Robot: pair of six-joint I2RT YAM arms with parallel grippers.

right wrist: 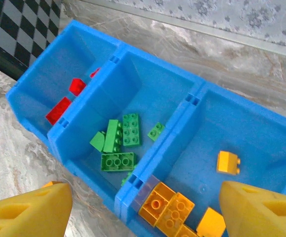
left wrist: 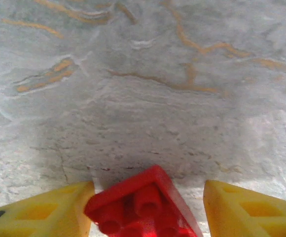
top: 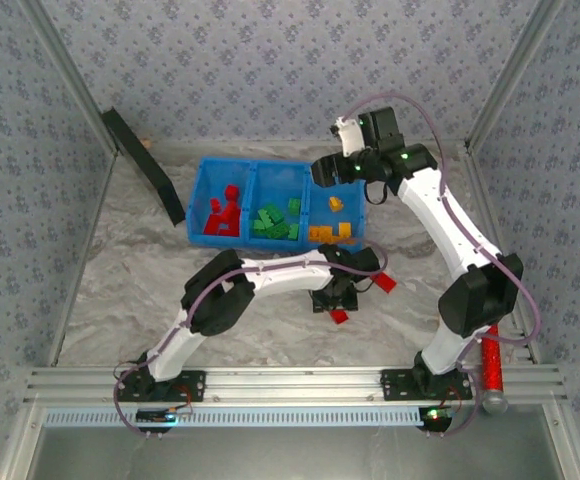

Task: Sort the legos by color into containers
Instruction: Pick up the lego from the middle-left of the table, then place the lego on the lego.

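Marbled grey tabletop [top: 120, 290] all round, and I'm anchoring everything on the blue bin [right wrist: 251, 128]. In front of its right-hand end, on bare marble, sits a red brick [left wrist: 140, 207], and the left gripper [left wrist: 149, 190] is low over it. Its yellow fingers [left wrist: 44, 210] stand apart, one either side: one just beside the brick, the other with a clear gap, so nothing is gripped yet. I read that straddle as the set-up for a pinch across the brick's width.

A second red brick [top: 385, 283] lies nearer the bin's right front corner. Above the bin's right compartment hangs the right gripper [right wrist: 145, 190], jaws wide and empty, looking down on the orange legos [right wrist: 170, 207]. The green legos [right wrist: 121, 138] are in the middle compartment and the red legos [right wrist: 59, 109] in the left one.

Sorting looks nearly finished to me. Both loose reds belong at the bin's left end, which means a carry across its whole width.
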